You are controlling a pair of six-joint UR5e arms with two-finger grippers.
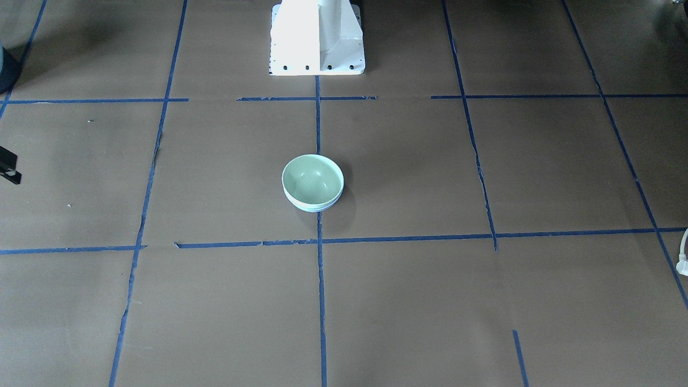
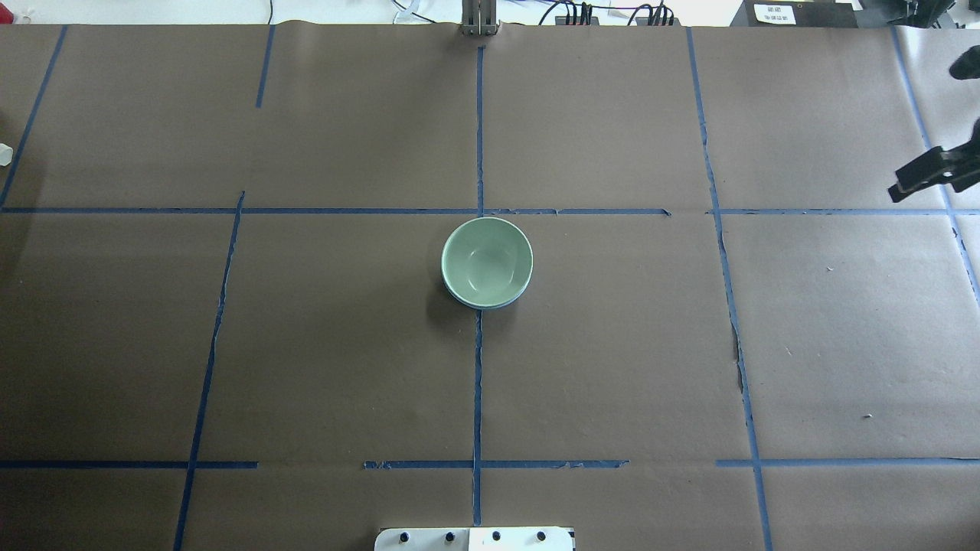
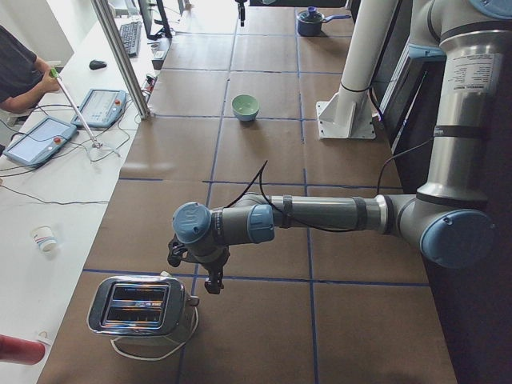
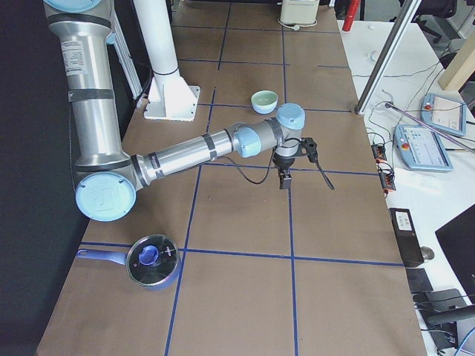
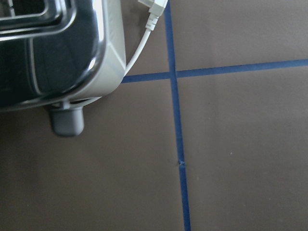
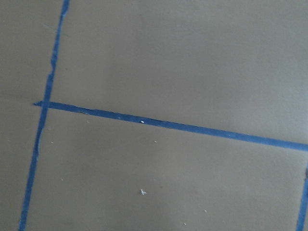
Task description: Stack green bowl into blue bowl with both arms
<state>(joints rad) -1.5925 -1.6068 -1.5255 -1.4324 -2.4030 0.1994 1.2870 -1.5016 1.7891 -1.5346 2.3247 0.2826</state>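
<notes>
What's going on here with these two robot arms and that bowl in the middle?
Nothing is being handled right now. The green bowl sits nested inside the blue bowl at the middle of the table, with only the blue rim showing underneath. The left gripper hangs beside a toaster at one end, and the right gripper is out toward the other. Neither touches the bowls, so the stacking looks done.
</notes>
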